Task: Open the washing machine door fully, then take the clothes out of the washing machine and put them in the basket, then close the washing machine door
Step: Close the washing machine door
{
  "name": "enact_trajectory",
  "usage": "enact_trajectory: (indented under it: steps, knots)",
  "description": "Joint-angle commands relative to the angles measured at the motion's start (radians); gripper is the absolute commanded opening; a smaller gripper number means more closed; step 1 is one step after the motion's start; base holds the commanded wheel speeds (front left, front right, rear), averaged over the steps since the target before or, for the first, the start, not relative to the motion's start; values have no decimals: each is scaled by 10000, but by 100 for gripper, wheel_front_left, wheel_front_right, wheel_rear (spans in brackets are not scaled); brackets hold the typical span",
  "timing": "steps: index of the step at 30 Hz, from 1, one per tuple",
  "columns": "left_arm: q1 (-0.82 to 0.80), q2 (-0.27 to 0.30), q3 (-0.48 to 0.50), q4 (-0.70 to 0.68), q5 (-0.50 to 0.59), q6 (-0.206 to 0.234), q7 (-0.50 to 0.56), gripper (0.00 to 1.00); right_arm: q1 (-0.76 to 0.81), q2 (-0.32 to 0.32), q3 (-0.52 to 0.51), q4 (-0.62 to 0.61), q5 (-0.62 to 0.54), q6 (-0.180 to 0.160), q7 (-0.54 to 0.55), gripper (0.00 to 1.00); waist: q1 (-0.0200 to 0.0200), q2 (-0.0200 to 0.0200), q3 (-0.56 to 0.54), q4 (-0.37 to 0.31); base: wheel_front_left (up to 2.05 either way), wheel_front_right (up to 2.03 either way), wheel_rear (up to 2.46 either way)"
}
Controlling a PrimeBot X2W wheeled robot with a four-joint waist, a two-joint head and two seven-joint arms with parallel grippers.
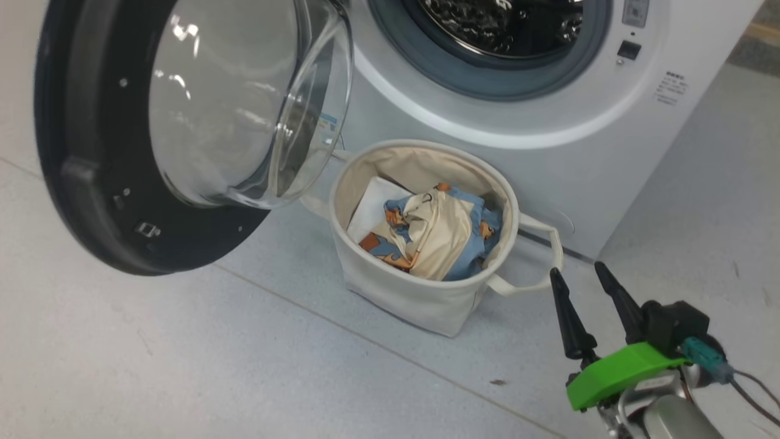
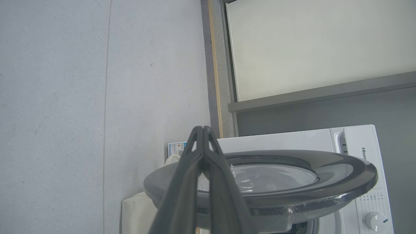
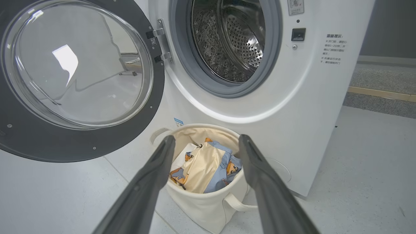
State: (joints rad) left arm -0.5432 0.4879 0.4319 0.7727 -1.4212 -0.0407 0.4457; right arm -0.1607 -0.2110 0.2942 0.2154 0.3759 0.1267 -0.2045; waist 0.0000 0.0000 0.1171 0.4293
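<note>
Right claw (image 1: pixel 577 269) nearest, low at the right of the head view. Fingers spread wide, nothing between them. Tips point up toward the basket (image 1: pixel 396 292), just beside its near handle (image 1: pixel 556 241), apart from it. Green bracket (image 1: pixel 615 372) behind the fingers.

Left claw (image 2: pixel 203 128), seen from its own wrist: fingers pressed tip to tip, fully closed, gripping nothing. Door (image 1: pixel 67 183) lies beyond those fingers, seen edge-on. Whether they touch its rim, cannot tell.

Door stands wide open at the left of the washer (image 1: pixel 548 122), hinged at the left of the round opening. Its glass dome bulges toward the robot. Black rim glossy, with small screws along the inner face.

Drum (image 1: pixel 506 24) in plain sight through the grey-rimmed opening, perforated steel showing.

Basket on the floor (image 1: pixel 183 353) against the washer's front, below the opening, near the door's lower edge. Clothes (image 1: pixel 439 231) lie inside it: light blue with orange prints, cream fabric bunched on top. White liner (image 1: pixel 372 207) shows at the left of the heap. Heap sits below the basket's rim.
</note>
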Motion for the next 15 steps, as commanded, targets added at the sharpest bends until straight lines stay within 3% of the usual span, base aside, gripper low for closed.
enact_trajectory:
  steps: [1,9,15]
  knots:
    - [-631,784,345,-189,-119,-6,210,0,-307,-181,147,-370,-104,40,49,100,0,0,191,-137,0,0,0]
    - [-2120,1035,51,1079,-440,-99,1190,0,-363,-661,-32,-969,-209,40,505,100,0,0,752,-386,0,0,0]
    - [-3034,1095,-345,1688,-167,-47,1178,0,-368,-859,-171,-1324,-269,40,753,100,0,0,953,-479,0,0,0]
